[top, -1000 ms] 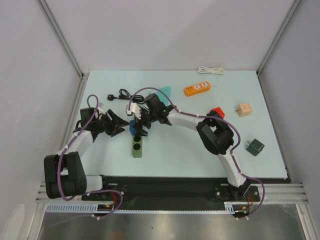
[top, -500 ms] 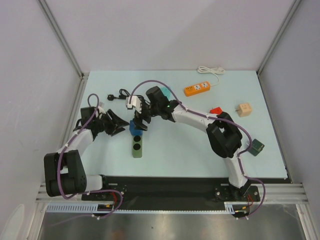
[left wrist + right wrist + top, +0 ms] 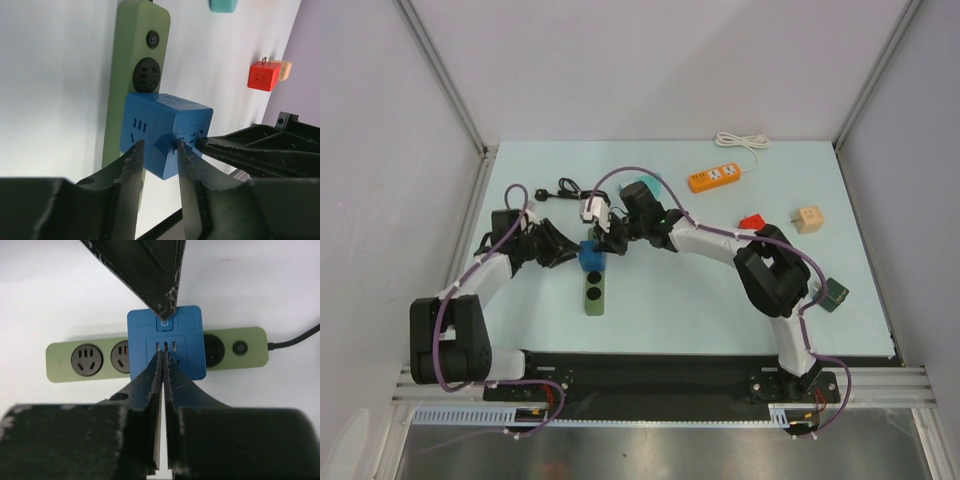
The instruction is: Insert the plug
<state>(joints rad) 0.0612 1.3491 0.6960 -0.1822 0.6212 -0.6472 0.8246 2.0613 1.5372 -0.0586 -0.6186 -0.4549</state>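
Two grippers are meeting at the blue cube [image 3: 591, 256], which is sitting on about the middle of the green strip [image 3: 595, 297] near the middle of the bench [image 3: 700, 290]. The right gripper [image 3: 162, 354] is fully closed and holding nothing; its joined fingertips are lying over the slots in the cube's upper face. The left gripper [image 3: 159, 146] is straddling one corner of the cube with its jaws partly apart; whether the fingers [image 3: 131, 167] are pressing on it cannot be told. The plug [image 3: 563, 187] is lying on the bench beyond the cube, toward the far left, on its looped black cord, apart from both grippers.
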